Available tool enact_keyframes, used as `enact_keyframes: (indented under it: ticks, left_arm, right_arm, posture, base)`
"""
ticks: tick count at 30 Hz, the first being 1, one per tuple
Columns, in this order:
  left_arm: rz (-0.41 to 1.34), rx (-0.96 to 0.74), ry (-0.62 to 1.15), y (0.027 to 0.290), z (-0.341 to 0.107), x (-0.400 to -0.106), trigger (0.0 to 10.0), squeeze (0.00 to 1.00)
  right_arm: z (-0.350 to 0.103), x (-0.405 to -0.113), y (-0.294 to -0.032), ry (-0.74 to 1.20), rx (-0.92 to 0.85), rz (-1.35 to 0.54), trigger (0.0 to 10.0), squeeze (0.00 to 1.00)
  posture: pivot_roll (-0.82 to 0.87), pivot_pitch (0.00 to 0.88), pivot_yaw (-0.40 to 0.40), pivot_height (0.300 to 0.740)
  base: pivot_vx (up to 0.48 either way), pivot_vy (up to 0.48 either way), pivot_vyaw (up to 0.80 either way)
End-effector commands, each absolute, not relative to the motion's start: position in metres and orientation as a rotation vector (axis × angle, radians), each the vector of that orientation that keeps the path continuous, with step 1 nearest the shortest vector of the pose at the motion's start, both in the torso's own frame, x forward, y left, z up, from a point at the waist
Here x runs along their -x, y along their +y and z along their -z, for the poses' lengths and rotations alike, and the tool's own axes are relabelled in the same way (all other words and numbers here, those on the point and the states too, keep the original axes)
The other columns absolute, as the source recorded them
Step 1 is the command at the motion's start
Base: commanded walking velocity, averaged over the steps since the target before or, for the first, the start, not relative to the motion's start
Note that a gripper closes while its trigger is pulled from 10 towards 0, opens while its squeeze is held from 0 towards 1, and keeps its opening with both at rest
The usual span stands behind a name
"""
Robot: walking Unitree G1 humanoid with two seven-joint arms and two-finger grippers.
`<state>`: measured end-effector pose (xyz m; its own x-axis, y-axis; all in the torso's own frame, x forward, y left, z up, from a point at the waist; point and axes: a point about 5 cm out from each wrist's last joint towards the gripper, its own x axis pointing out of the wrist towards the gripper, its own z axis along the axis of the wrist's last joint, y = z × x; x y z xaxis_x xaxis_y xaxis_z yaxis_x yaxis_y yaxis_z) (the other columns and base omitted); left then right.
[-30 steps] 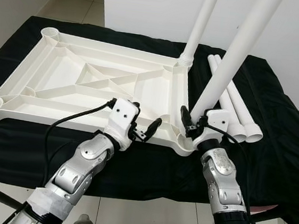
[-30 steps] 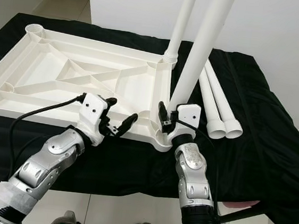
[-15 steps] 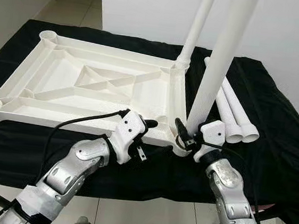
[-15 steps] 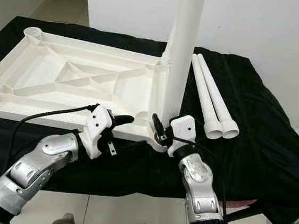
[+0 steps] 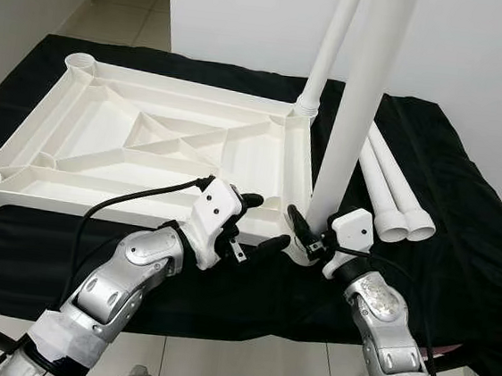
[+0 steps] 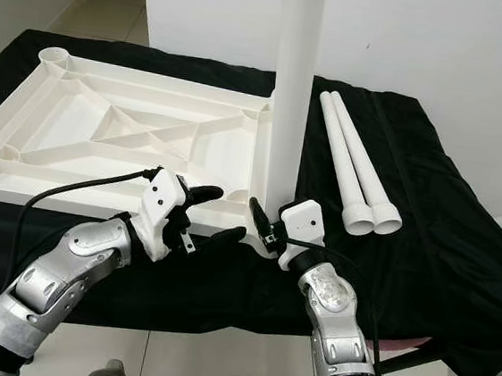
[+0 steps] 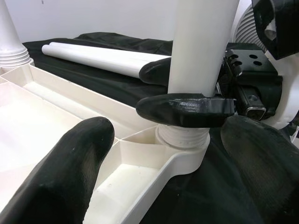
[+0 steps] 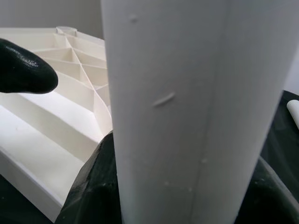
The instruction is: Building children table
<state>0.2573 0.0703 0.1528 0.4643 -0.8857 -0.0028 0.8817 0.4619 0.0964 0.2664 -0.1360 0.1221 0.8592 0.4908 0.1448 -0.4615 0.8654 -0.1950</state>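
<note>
The white tabletop [image 5: 148,141] lies upside down on a black cloth. One white leg [image 5: 333,44] stands in its far right corner socket. A second leg [image 5: 363,101] stands upright with its threaded end [image 7: 182,137] in the near right corner socket. My right gripper [image 5: 311,232] is shut on this leg just above the socket, and the leg [image 8: 187,116] looms close in the right wrist view. My left gripper [image 5: 261,221] is open at the tabletop's front edge beside that corner, its fingers [image 7: 60,172] on either side of the socket rib.
Two loose white legs [image 5: 390,185] lie side by side on the cloth to the right of the tabletop. The black cloth [image 5: 462,228] drapes over the table edges. A white wall stands behind, with tiled floor at the far left.
The leg in my right gripper has swung from tilted to upright over the near right socket. My left gripper has moved right toward that corner with its fingers spread.
</note>
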Motion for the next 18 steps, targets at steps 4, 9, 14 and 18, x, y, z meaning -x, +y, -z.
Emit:
enact_keyframes:
  ticks: [4,9,14,18]
  left_arm:
    - [1.169,-0.096,-0.062,0.065,-0.159,-0.255,10.0,0.00]
    - [1.167,-0.102,-0.070,0.066,-0.162,-0.256,10.0,0.00]
    - [1.167,-0.107,-0.071,0.067,-0.162,-0.257,10.0,0.00]
    - [1.167,-0.107,-0.071,0.067,-0.162,-0.257,10.0,0.00]
  right_arm:
    - [-0.100,-0.268,-0.136,-0.082,0.085,-0.492,10.0,0.00]
    - [-0.091,-0.273,-0.139,-0.026,0.092,-0.454,10.0,0.00]
    - [-0.090,-0.276,-0.139,-0.017,0.078,-0.444,10.0,0.00]
    - [-0.089,-0.277,-0.140,-0.004,0.055,-0.428,10.0,0.00]
  posture:
    - [0.09,0.024,-0.043,0.740]
    - [0.10,0.025,-0.041,0.740]
    - [0.10,0.022,-0.041,0.740]
    - [0.09,0.022,-0.042,0.740]
  base:
    - [0.000,0.000,0.00]
    - [0.000,0.000,0.00]
    - [0.000,0.000,0.00]
    - [0.000,0.000,0.00]
